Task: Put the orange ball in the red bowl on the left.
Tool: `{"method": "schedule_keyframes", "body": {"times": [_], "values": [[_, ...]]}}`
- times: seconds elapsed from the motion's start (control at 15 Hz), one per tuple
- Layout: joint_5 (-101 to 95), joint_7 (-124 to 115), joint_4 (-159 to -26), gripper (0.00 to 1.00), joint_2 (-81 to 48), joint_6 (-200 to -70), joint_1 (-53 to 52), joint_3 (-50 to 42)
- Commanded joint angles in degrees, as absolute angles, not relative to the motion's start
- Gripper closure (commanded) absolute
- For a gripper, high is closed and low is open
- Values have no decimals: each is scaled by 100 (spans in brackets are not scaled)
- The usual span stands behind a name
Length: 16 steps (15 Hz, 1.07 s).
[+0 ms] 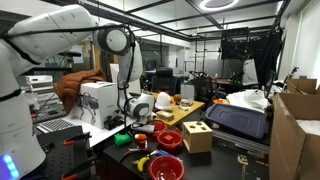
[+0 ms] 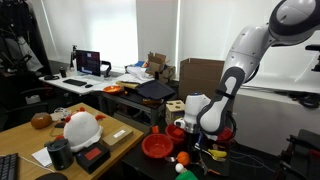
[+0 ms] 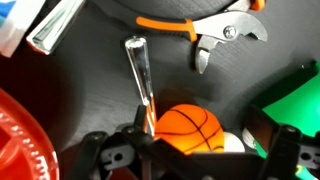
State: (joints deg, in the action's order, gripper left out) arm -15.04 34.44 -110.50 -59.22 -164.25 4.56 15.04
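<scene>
Wrist view, orange ball [image 3: 190, 128] between spread fingers [image 3: 112, 157]

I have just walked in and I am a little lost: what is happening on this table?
A robot arm is at work here. In the wrist view its gripper hangs low over the orange ball, jaws apart on either side and not closed on it. The ball lies on the dark tabletop, not yet in a red bowl, close to a metal utensil and pliers.

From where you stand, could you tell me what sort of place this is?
Probably a robotics lab or workshop: a desk monitor, large cardboard boxes, and pliers lying on the worktop.
</scene>
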Motion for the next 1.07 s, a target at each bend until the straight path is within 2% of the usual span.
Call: {"method": "schedule_keyframes", "body": {"times": [0.0, 0.4, 0.47, 0.53, 0.6, 0.87, 1.0], "values": [[-1585, 3650, -10984, 26, -6035, -16667, 648, 1582], [-1549, 3593, -10897, 71, -6039, -16753, 759, 1615], [-1550, 3554, -10883, 30, -6011, -16744, 725, 1577], [-1557, 3553, -10883, 34, -5986, -16742, 723, 1569], [-1567, 3547, -10873, 33, -5963, -16741, 708, 1553], [-1575, 3546, -10837, 6, -5923, -16707, 696, 1536], [-1575, 3539, -10828, 0, -5902, -16690, 691, 1527]]}}
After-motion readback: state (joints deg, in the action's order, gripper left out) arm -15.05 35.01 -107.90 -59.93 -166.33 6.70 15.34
